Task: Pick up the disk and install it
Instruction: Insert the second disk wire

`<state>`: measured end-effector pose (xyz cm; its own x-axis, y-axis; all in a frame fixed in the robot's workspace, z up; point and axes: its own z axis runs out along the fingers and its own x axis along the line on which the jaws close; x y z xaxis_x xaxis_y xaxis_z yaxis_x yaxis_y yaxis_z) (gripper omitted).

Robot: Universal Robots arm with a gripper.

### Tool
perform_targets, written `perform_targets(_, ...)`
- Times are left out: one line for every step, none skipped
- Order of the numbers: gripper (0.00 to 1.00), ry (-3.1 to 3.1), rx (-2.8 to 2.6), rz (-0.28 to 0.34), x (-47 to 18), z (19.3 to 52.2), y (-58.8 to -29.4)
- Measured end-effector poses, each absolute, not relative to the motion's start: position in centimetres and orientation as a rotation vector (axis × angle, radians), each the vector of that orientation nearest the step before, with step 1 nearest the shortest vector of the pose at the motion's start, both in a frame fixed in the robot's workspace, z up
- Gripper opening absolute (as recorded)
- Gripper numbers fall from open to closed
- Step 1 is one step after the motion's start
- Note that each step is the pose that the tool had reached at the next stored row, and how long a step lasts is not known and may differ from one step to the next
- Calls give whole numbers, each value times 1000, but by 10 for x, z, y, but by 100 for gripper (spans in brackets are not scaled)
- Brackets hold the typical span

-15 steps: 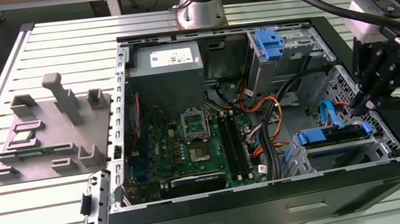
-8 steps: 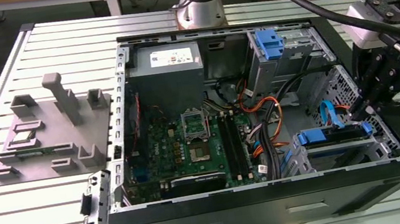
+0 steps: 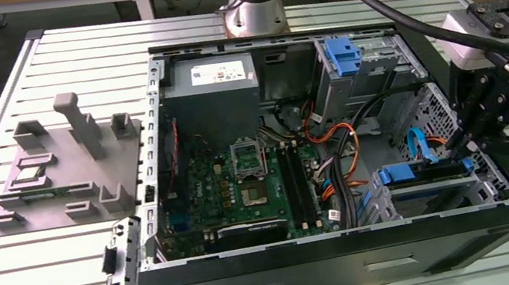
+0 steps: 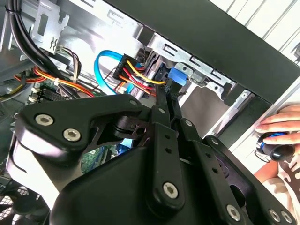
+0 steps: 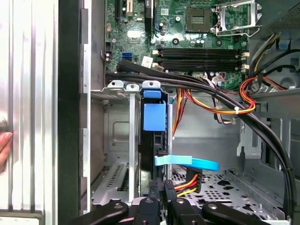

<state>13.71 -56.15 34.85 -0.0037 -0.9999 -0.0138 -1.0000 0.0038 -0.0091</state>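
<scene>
We see an open computer case (image 3: 351, 249) lying on a slatted metal table (image 3: 32, 274), its green circuit board (image 3: 240, 182) facing up. In the exterior view the black gripper (image 3: 459, 144) reaches into the case at that view's right, down by the drive cage (image 3: 449, 193) in the near corner.

The disk (image 3: 424, 171) sits in that cage, its blue carrier frame showing along the top edge. In the first wrist view we find the disk (image 5: 153, 136) standing on edge in a slot of the cage (image 5: 117, 140), blue tab outward, with the gripper (image 5: 159, 192) directly behind it. A flat blue cable (image 5: 187, 162) and a red-yellow-black wire bundle (image 5: 187, 180) plug in at the disk's rear, just beside the fingertips.

In the second wrist view the gripper (image 4: 169, 96) has its two slim black fingers (image 4: 161, 105) drawn close together, their tips against the disk's blue frame (image 4: 179, 75). We read the fingers as clenched on the disk's rear edge, with no gap visible between them.

A person's hand (image 4: 281, 124) rests at the outside of the case in the second wrist view, over a small blue-and-black object (image 4: 276, 147). A grey plastic fixture (image 3: 61, 167) stands on the table, well apart from the case, at the exterior view's left.
</scene>
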Motion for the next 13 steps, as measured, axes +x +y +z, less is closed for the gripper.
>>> perform_targets(16,2214,-2206,5,137,348,-562)
perform_targets(16,2214,-2206,5,137,348,-562)
perform_targets(16,2214,-2206,4,137,347,-562)
perform_targets(16,2214,-2206,4,137,347,-562)
perform_targets(16,2214,-2206,4,137,347,-562)
perform_targets(16,2214,-2206,4,137,347,-562)
perform_targets(16,2214,-2206,4,137,347,-562)
perform_targets(16,2214,-2206,4,137,347,-562)
perform_targets(16,2214,-2206,4,137,347,-562)
perform_targets(16,2214,-2206,4,137,347,-562)
perform_targets(17,2214,-2206,4,137,347,-562)
perform_targets(17,2214,-2206,4,137,347,-562)
perform_targets(24,2214,-2206,4,137,347,-562)
